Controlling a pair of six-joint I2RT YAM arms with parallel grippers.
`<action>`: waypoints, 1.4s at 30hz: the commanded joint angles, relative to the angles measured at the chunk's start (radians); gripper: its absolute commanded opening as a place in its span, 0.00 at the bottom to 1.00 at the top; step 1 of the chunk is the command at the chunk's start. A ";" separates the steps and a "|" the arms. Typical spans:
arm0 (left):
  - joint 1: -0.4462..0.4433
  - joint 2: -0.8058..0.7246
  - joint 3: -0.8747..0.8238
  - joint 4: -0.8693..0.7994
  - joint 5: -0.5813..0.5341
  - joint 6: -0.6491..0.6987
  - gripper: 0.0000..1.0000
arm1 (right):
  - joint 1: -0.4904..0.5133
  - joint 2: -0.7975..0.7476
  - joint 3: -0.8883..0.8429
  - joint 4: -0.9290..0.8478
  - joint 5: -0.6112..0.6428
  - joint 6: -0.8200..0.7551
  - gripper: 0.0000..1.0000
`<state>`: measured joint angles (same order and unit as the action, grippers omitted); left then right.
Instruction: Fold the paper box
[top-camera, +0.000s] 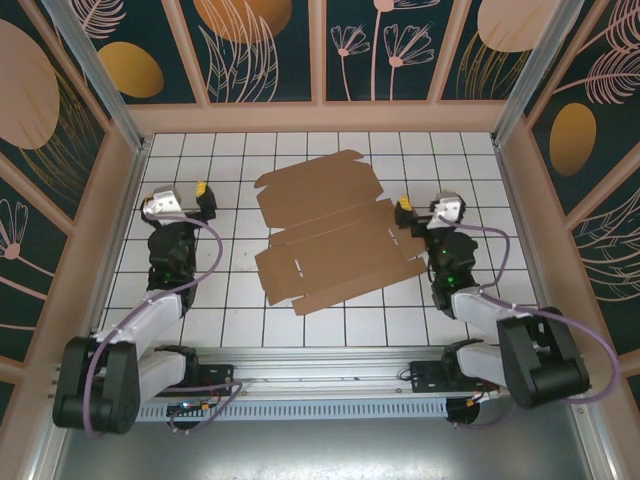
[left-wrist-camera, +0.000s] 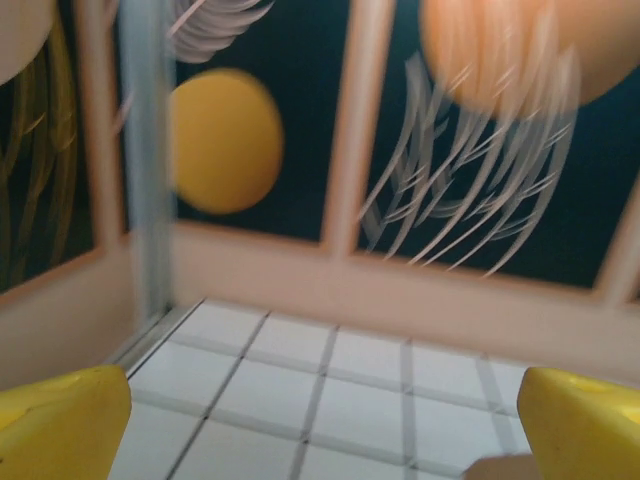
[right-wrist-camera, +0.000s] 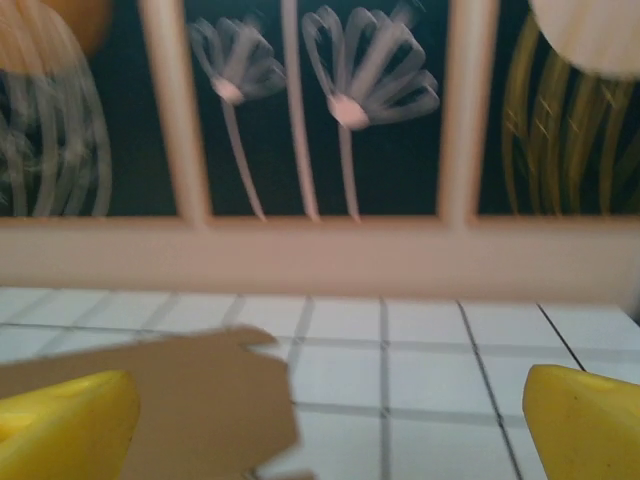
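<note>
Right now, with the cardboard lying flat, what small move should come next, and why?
Probably turn the right pincer down and lower it to the nearest flap of the paper box. The sheet lies flat and unfolded, both pincers are open and empty, and the right one sits just beside its right edge, closer than the left pincer.

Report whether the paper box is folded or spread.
Spread: the paper box lies flat on the table, flaps out, no walls raised.

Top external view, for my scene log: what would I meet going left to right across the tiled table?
Open left claw → flat brown corrugated cardboard paper box → open right claw.
</note>
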<state>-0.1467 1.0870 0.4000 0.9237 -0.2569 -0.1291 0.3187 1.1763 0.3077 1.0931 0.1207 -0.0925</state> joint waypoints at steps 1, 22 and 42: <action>-0.066 -0.070 0.118 -0.253 0.114 -0.117 0.99 | 0.162 -0.074 0.115 -0.155 0.098 -0.077 0.99; -0.295 0.098 0.466 -1.104 0.177 -0.489 0.99 | -0.220 -0.153 0.468 -1.121 -0.612 0.791 0.99; -0.365 0.428 0.358 -1.005 0.422 -0.586 0.66 | -0.486 0.025 0.064 -0.762 -0.704 0.923 0.82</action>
<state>-0.5110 1.4925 0.7315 -0.0753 0.1532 -0.7052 -0.1596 1.1858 0.3897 0.1482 -0.5053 0.7700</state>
